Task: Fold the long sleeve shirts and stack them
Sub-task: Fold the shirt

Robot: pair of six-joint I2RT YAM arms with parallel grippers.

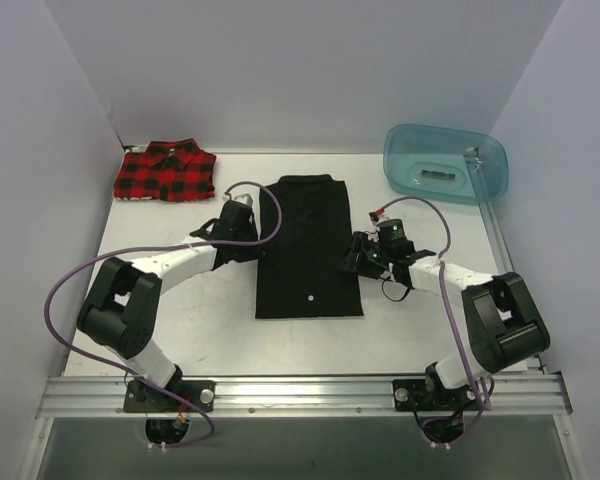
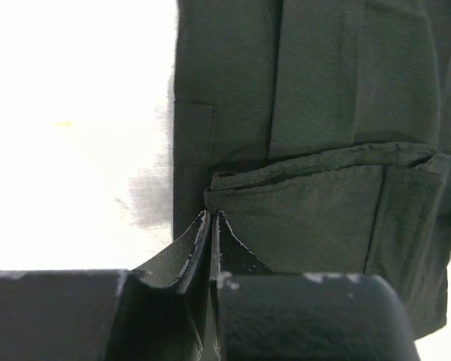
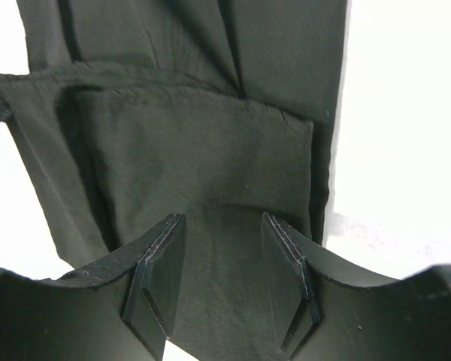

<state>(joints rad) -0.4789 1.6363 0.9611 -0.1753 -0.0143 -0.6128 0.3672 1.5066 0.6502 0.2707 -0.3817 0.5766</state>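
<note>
The black long sleeve shirt [image 1: 310, 270] lies folded into a narrow rectangle at the table's middle, collar toward the back. The red-and-black plaid shirt [image 1: 166, 172] lies folded at the back left. My left gripper [image 1: 252, 215] is at the black shirt's left edge. In the left wrist view it [image 2: 211, 214] is shut, its tips pinching the corner of a folded layer of the black shirt [image 2: 316, 90]. My right gripper [image 1: 361, 255] is at the shirt's right edge. In the right wrist view it [image 3: 222, 218] is open, jaws straddling the black cloth [image 3: 195, 150] just above it.
A translucent teal plastic tub [image 1: 445, 163] stands at the back right. White walls close in the table [image 1: 220, 335] on the left, back and right. Purple cables loop over each arm, the left one crossing the shirt's upper left.
</note>
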